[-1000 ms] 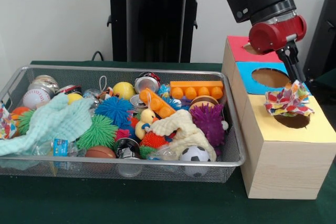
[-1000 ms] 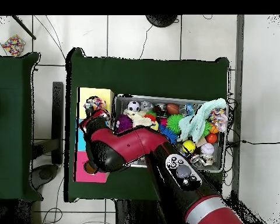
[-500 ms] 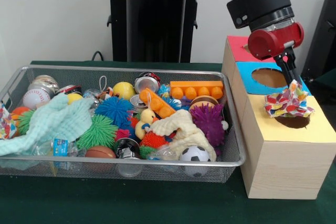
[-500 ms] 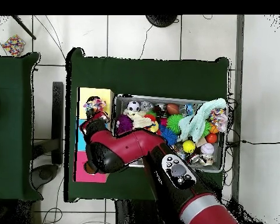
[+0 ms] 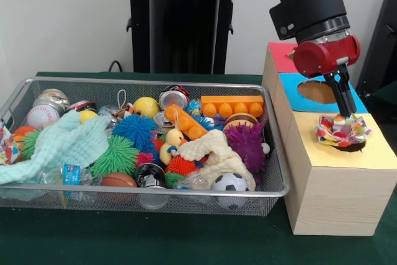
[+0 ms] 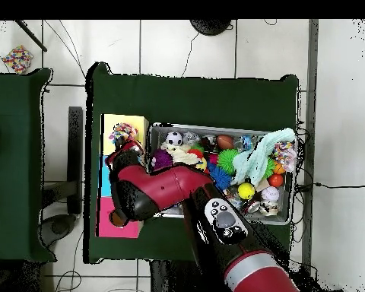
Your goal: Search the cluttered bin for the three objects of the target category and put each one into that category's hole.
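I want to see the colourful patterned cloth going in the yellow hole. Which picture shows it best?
The front view: the colourful patterned cloth sits bunched in the yellow section's hole, under the gripper. The overhead view shows only a small bright bundle, partly behind the arm.

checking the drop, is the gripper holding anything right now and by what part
The gripper is shut on the multicoloured patterned cloth, pinched at its top centre, pushing it into the hole of the yellow-topped wooden box.

lighting: bright, even, diffuse; source not apparent. shadows: soft, faint, under wire basket and beside wooden box. glare: small highlights on tin cans and red arm. focus: front view mildly soft throughout; overhead view coarse. edge distortion: none evident.
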Tool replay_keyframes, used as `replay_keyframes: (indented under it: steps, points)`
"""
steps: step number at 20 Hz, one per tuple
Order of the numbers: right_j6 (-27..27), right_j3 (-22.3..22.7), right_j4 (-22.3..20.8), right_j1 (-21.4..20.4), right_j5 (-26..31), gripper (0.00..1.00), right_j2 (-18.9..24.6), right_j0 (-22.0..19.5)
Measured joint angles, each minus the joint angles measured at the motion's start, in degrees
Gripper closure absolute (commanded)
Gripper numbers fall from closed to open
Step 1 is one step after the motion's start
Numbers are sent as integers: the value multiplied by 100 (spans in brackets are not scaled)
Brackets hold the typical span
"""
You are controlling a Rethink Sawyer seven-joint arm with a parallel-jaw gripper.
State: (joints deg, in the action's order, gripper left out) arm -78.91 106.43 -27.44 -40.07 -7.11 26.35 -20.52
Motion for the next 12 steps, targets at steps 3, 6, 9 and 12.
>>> replay_keyframes:
  steps: [3,6,9,12]
  points:
    - [0,-107,0,-1,1,100,-113,121]
    - [0,-202,0,-1,0,100,-233,236]
    - [0,-349,11,5,25,100,-472,437]
    - [0,-490,14,17,122,100,-690,614]
